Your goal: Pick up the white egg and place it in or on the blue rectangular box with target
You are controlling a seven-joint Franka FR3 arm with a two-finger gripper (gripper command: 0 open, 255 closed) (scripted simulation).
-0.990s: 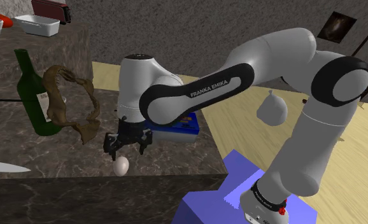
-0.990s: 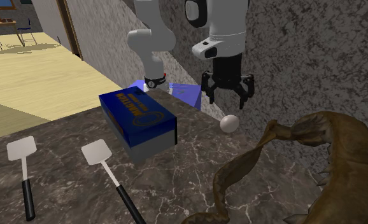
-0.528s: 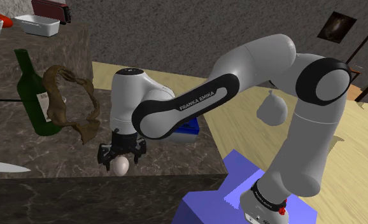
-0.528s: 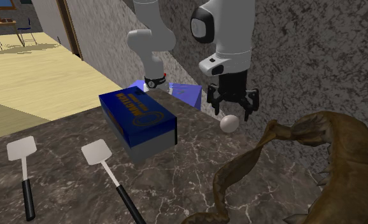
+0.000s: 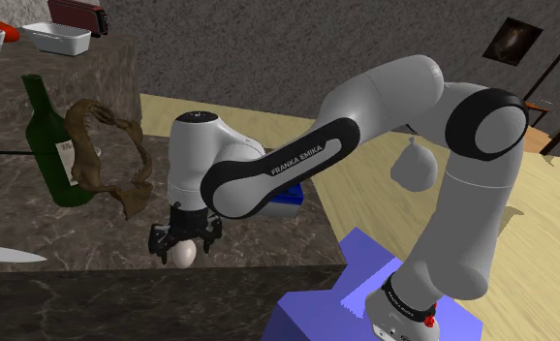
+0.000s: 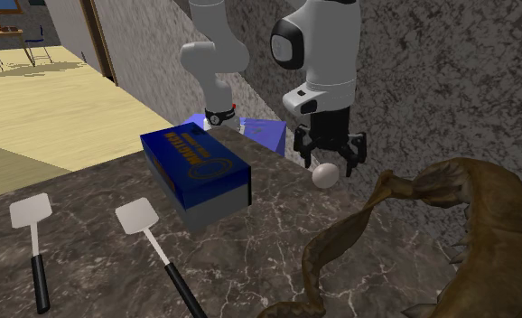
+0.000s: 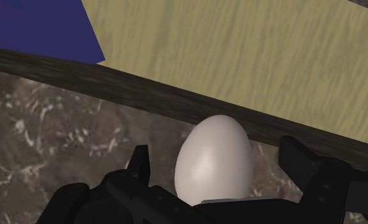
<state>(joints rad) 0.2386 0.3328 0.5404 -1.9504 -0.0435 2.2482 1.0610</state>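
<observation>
One second ago my claw (image 5: 181, 244) hung above the white egg (image 7: 213, 159). Now it has dropped until my fingers (image 7: 138, 167) straddle it, so I judge the approach done and only the squeeze left before lifting. The claw is spread wide and grips nothing, with a gap showing on each side of the shell. The egg lies on the dark marble counter (image 6: 250, 244) near its edge, between my fingertips. The blue box (image 6: 196, 167) sits apart from it, toward the second exterior view's left.
</observation>
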